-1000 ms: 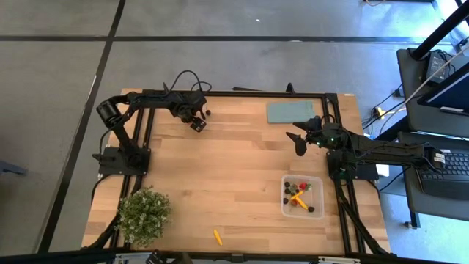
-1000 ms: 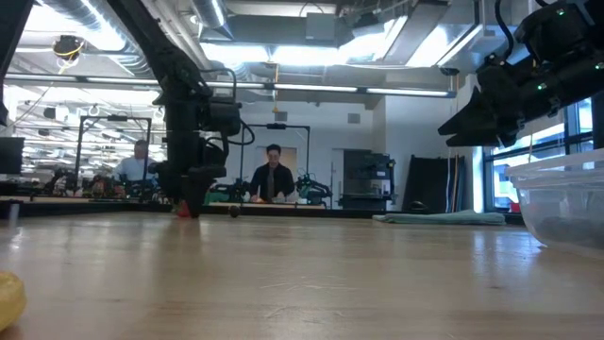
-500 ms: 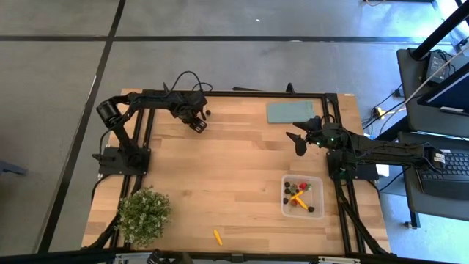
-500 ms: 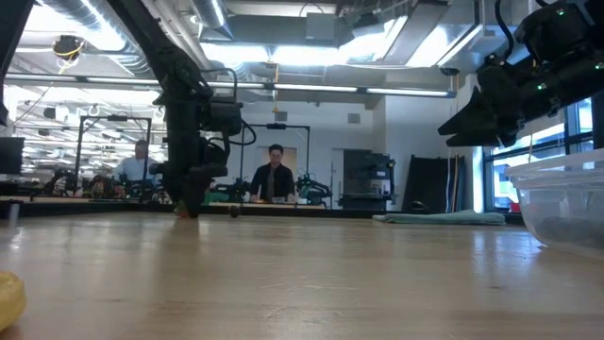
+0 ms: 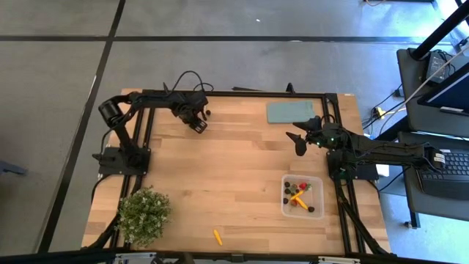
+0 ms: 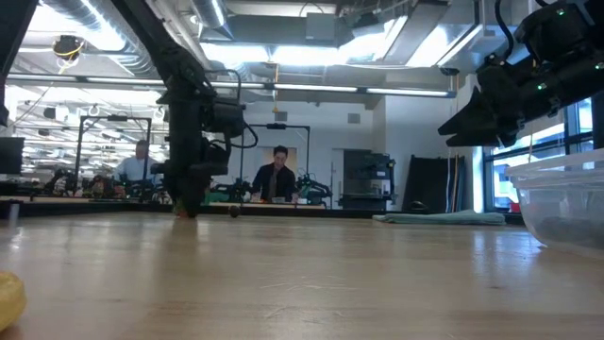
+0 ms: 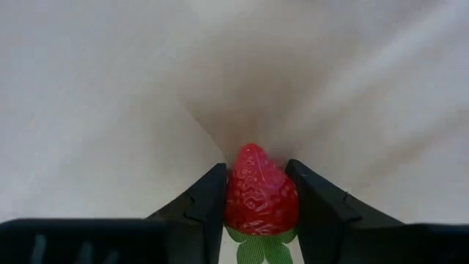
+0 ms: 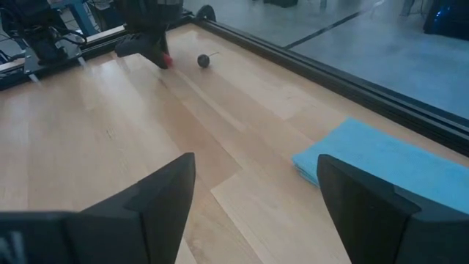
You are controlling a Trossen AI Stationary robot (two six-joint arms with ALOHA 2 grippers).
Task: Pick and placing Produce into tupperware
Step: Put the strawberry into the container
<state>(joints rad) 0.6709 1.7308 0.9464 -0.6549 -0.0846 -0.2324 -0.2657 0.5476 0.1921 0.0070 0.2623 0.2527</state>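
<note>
My left gripper [image 5: 198, 125] is at the table's far left, low over the wood, shut on a red strawberry [image 7: 260, 196]. It also shows in the low view [image 6: 190, 208] and, far off, in the right wrist view [image 8: 160, 57]. A dark round piece [image 5: 208, 113] lies on the table just beyond it. My right gripper [image 5: 299, 144] hangs open and empty above the table's far right [image 8: 253, 202]. The clear tupperware [image 5: 303, 196] stands near the right edge on its base. It holds several red, dark and orange pieces. One orange stick [image 5: 218, 237] lies near the front edge. My left gripper pinches the strawberry's two sides [image 7: 233, 202] between its two fingers [image 7: 209, 202]. The fingers come from above, pointing down. The green leafy end [image 7: 256, 246] lies back between the fingers and the red tip [image 7: 251, 150] points at the table. Whether the tip rests on the wood I cannot tell.
A flat teal slab [image 5: 289, 111] lies at the far right, just behind my right gripper. A bushy potted plant [image 5: 144, 214] stands at the near left corner. Bare wood lies between the two arms. People sit in the room beyond the table [image 6: 276, 179].
My left gripper has closed on the strawberry. In the low view the red fruit showed beside the fingers a second ago and is now hidden behind them.
</note>
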